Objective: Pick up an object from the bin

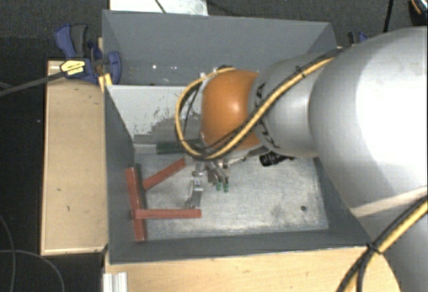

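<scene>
My gripper [202, 185] hangs low in the left middle of the bin, under the arm's orange cover. Right below it lies a red-brown flat stick [167, 213], running left to right near the bin's front wall, and the gripper's lower end reaches down to that stick's right end. A second red-brown stick [164, 174] lies slanted just left of the gripper. A third one [135, 202] runs front to back along the left wall and meets the first stick at its left end.
A dark green, elongated thing [167, 148] lies at the back left of the floor, partly under the arm's yellow cable. The arm covers the bin's right rear part. The bare floor at the front right shows only small dark specks.
</scene>
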Controlling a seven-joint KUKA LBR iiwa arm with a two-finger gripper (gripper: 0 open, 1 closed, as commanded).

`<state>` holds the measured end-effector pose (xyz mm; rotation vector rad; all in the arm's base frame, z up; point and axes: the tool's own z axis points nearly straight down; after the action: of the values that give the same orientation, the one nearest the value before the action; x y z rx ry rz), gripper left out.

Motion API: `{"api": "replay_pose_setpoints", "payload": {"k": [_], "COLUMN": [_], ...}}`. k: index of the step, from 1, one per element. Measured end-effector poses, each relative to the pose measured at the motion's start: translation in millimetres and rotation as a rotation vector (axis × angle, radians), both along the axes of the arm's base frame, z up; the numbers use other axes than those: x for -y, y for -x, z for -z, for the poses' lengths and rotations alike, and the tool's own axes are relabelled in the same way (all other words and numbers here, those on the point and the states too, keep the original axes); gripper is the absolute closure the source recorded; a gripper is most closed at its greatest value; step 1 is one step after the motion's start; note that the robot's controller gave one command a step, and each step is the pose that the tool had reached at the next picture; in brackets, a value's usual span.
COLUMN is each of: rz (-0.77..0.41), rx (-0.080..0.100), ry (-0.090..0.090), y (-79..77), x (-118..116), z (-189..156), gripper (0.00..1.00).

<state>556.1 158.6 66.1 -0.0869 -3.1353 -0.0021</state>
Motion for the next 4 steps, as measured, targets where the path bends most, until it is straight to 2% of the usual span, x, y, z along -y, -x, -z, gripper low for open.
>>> {"api": "replay_pose_setpoints", "payload": {"k": [1,2,3,4], "rz": [-0.073,-0.065,-0.095,-0.094], "rx": [0.01,0.008,0.004,0.007], "ry": [-0.004,0.0,0.002,0.0], "y": [-13.6,-14.1,26.0,24.4], "x": [-97,-92,-58,-60], "z": [-7,-6,-26,-25], "gripper": [0.0,1.0,1.0,0.0]}}
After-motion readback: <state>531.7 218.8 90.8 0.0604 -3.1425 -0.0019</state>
